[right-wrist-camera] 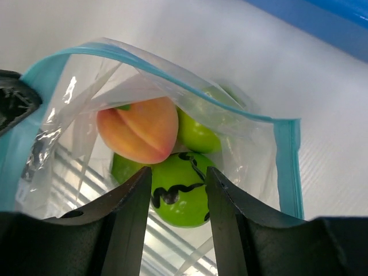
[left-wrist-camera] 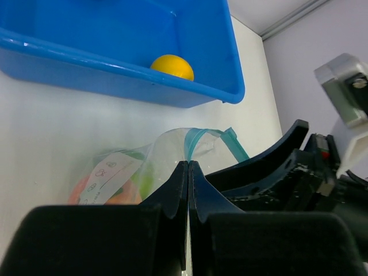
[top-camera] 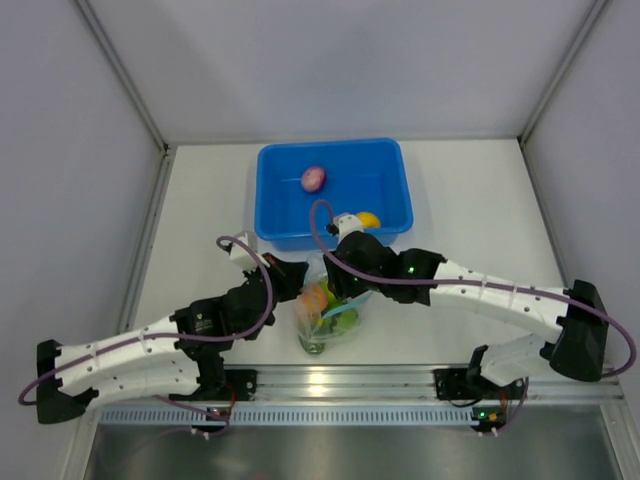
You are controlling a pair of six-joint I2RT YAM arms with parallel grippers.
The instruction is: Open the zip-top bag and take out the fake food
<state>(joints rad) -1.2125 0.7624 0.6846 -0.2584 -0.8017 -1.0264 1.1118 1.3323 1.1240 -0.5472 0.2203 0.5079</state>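
Observation:
The zip-top bag [top-camera: 325, 318] lies open between both arms in front of the tub, its teal zipper strip [right-wrist-camera: 286, 167] spread wide. My left gripper [left-wrist-camera: 188, 164] is shut on the bag's zipper edge [left-wrist-camera: 198, 138]. My right gripper [right-wrist-camera: 179, 178] reaches inside the mouth, and its fingers are open above a green fruit with black stripes [right-wrist-camera: 184, 195]. A peach-orange fruit [right-wrist-camera: 141, 135] and a lime green one [right-wrist-camera: 198, 135] lie just beyond it in the bag. In the blue tub sit a purple-pink fruit [top-camera: 313, 178] and a yellow fruit [top-camera: 368, 219].
The blue tub [top-camera: 275, 190] stands directly behind the bag, its near wall [left-wrist-camera: 115, 75] close to the bag's mouth. The right arm's dark fingers [left-wrist-camera: 270, 155] crowd next to my left gripper. Grey walls enclose the white table on three sides.

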